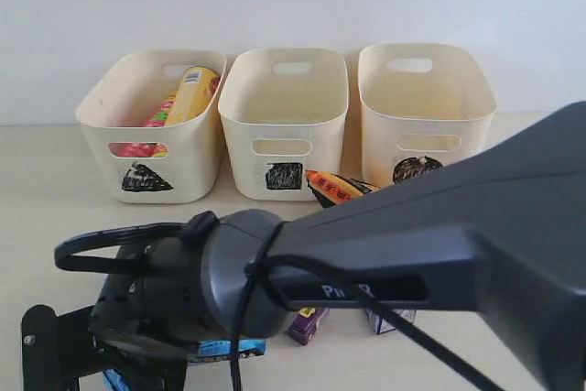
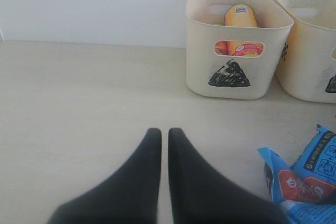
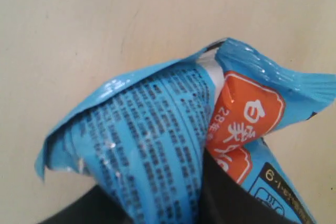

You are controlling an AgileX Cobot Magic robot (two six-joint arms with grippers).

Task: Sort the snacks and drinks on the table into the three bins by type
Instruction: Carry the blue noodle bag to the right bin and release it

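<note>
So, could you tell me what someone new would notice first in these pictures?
The dark right arm fills the exterior view's foreground, reaching across to the near left. There the right pincer pinches a bunched-up blue packet at the table. Along the back wall stand three cream bins; the left one, the triangle bin, holds an orange chip tube and a pink chip tube.

The middle bin (image 1: 243,148) is cream with a black scribbled square (image 1: 284,176); the left bin (image 1: 188,148) beside it, same cream, bears a black triangle (image 1: 145,178), the right bin (image 1: 458,130) a black circle (image 1: 417,168). Inside the left bin — an orange tube (image 1: 192,95) and a pink tube (image 1: 161,114). Before the middle bin lies an orange-and-black bag (image 1: 334,187). The packet (image 3: 157,145) is bright blue with dark print and an orange patch of white characters. The table (image 1: 55,199) is pale beige.
</note>
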